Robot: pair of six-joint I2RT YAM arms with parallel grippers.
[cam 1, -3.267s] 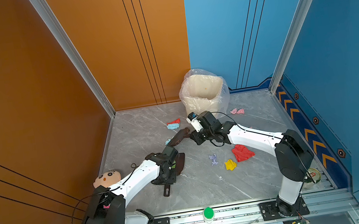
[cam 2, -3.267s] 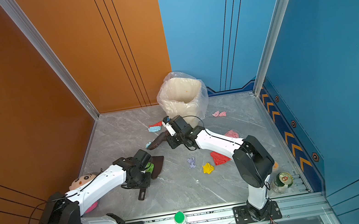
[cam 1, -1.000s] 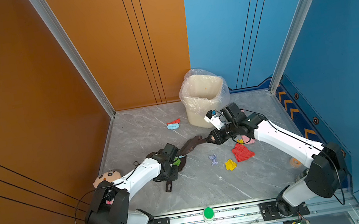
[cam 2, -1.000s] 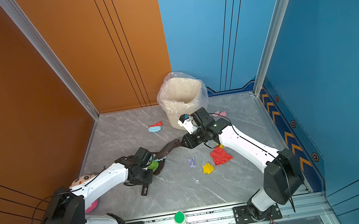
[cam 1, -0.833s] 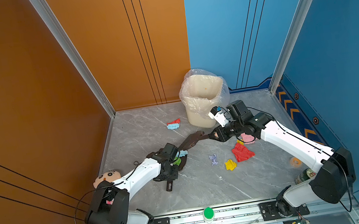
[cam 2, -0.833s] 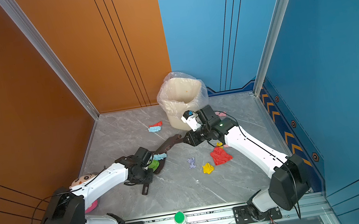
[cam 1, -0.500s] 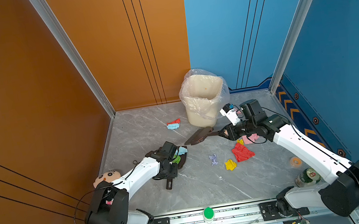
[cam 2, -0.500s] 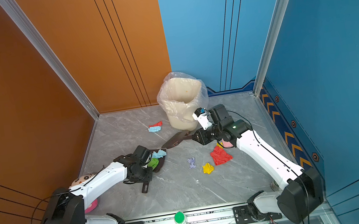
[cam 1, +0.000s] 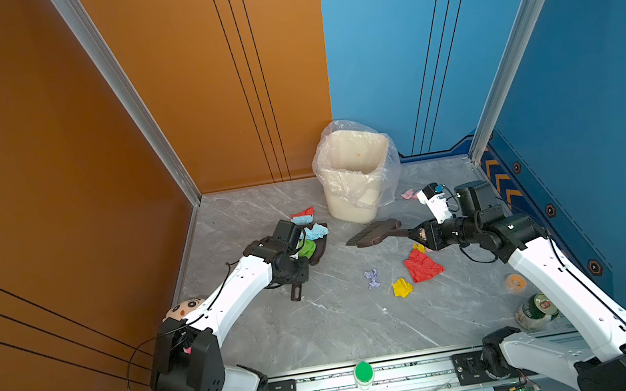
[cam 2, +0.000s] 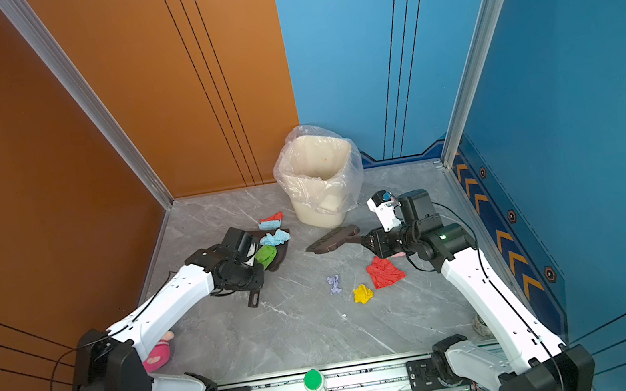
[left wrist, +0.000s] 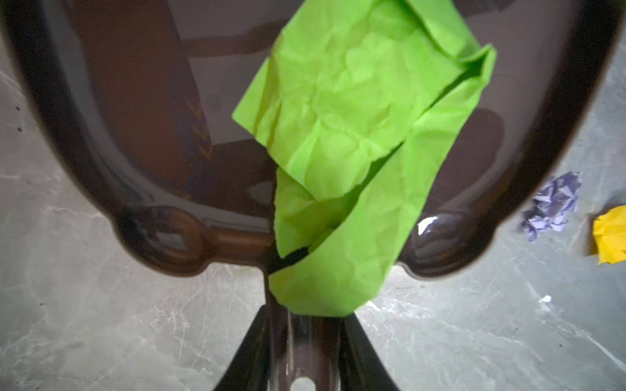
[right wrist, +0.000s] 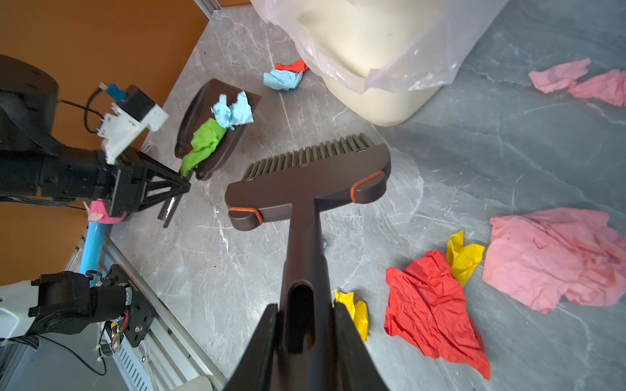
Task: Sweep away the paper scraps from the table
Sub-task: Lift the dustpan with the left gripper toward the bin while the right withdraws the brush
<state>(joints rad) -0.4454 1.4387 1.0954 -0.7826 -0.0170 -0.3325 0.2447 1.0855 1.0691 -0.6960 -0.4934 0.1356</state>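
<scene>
Orange and blue walls closed in the grey marbled bench (cam 1: 323,329), with a bagged bin (cam 1: 354,175) at the back. My left tool (right wrist: 183,186) was pinched on the dustpan (right wrist: 216,135) handle; a green scrap (left wrist: 355,152) and a light blue scrap (right wrist: 233,110) lay in the pan. My right tool (right wrist: 306,325) was clamped on the brush (cam 1: 375,232) handle, the bristle head raised above the bench between bin and dustpan. The other paper scraps lay loose on the bench: red (cam 1: 420,266), yellow (cam 1: 401,287) and lilac (cam 1: 373,278) below the brush, pink (right wrist: 555,257) beside the red.
</scene>
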